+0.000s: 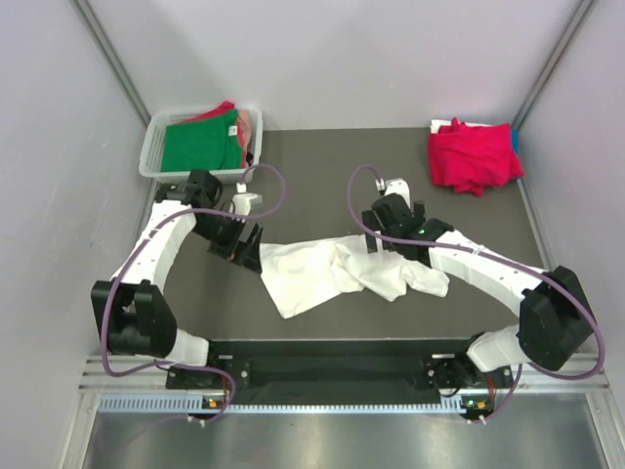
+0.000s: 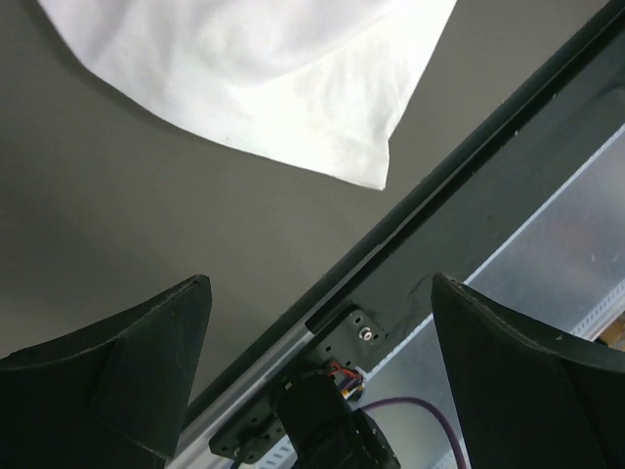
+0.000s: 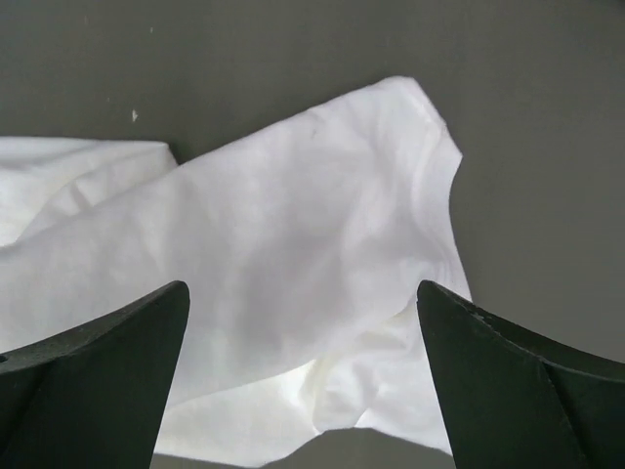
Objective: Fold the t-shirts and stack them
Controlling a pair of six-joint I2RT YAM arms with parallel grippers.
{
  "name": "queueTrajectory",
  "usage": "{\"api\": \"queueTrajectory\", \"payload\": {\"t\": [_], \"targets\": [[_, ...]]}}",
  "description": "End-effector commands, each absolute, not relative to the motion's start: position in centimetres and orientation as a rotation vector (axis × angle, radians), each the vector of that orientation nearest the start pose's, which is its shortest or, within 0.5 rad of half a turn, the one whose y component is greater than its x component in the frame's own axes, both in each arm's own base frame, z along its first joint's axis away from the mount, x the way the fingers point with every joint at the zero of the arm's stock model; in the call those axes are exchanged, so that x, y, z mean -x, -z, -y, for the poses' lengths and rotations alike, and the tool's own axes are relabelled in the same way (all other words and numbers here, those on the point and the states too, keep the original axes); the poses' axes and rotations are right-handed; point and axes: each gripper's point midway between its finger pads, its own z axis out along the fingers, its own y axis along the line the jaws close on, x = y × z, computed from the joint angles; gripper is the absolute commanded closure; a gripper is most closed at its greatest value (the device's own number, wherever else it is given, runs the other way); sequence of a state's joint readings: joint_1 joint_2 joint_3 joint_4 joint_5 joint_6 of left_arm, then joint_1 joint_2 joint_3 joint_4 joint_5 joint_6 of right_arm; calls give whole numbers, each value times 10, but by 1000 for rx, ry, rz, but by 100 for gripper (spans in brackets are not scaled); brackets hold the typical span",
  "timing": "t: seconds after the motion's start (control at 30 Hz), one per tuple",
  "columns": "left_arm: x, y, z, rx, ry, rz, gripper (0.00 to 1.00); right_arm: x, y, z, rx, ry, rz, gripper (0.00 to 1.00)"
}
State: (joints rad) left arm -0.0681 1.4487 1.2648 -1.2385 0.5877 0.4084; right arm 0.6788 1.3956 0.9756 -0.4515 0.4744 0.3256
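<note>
At the far left, a green t-shirt point(image 1: 200, 147) is seen in the white basket point(image 1: 151, 156). The left gripper point(image 2: 322, 293) is held wide open and empty just beside the left edge of the crumpled white t-shirt point(image 1: 327, 274), which is spread mid-table. The right gripper point(image 3: 303, 303) is likewise held wide open over its right part, with nothing gripped. A heap of red t-shirts point(image 1: 474, 156) is seen in the far right corner.

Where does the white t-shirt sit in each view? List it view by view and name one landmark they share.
Top external: white t-shirt lies crumpled in the middle of the picture.
Left wrist: white t-shirt, one corner only, at the top of the picture.
Right wrist: white t-shirt fills the centre.
Shared landmark: the dark table top.
</note>
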Motion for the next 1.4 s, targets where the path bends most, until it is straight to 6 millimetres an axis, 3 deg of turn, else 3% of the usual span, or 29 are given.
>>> {"api": "queueTrajectory", "payload": {"t": [0.0, 0.17, 0.4, 0.6, 0.73, 0.8, 0.83, 0.87, 0.97, 1.03, 1.07, 1.13, 1.23, 1.33, 1.37], "targets": [[-221, -154, 107, -812, 774, -2700, 2, -300, -130, -187, 208, -100, -2296, 0], [-228, -147, 114, -864, 749, -2737, 2, -275, -121, -201, 296, -129, -2337, 0], [-239, -155, 133, -932, 726, -2690, 2, -222, -100, -212, 390, -154, -2411, 0], [-238, -155, 144, -975, 726, -2694, 2, -199, -87, -227, 450, -195, -2453, 0], [-238, -158, 150, -994, 732, -2682, 2, -199, -71, -228, 475, -154, -2469, 0], [-238, -160, 149, -997, 721, -2677, 2, -198, -63, -231, 487, -162, -2482, 9], [-238, -161, 148, -1001, 714, -2679, 2, -198, -59, -231, 492, -161, -2483, 17], [-238, -164, 147, -1003, 708, -2673, 2, -198, -55, -231, 499, -152, -2488, 41], [-237, -170, 147, -1007, 702, -2659, 2, -200, -46, -231, 500, -126, -2497, 70], [-235, -173, 148, -1015, 718, -2650, 2, -203, -45, -234, 505, -120, -2496, 76], [-234, -174, 148, -1017, 719, -2645, 2, -207, -47, -233, 503, -105, -2484, 87], [-232, -174, 147, -1017, 719, -2647, 2, -218, -62, -235, 512, -77, -2446, 99], [-229, -170, 147, -1015, 729, -2648, 2, -249, -101, -225, 455, -27, -2359, 100], [-227, -168, 148, -1009, 737, -2653, 2, -287, -154, -209, 343, -29, -2255, 100], [-227, -168, 147, -1010, 736, -2648, 2, -301, -173, -195, 278, -9, -2217, 100]]}}
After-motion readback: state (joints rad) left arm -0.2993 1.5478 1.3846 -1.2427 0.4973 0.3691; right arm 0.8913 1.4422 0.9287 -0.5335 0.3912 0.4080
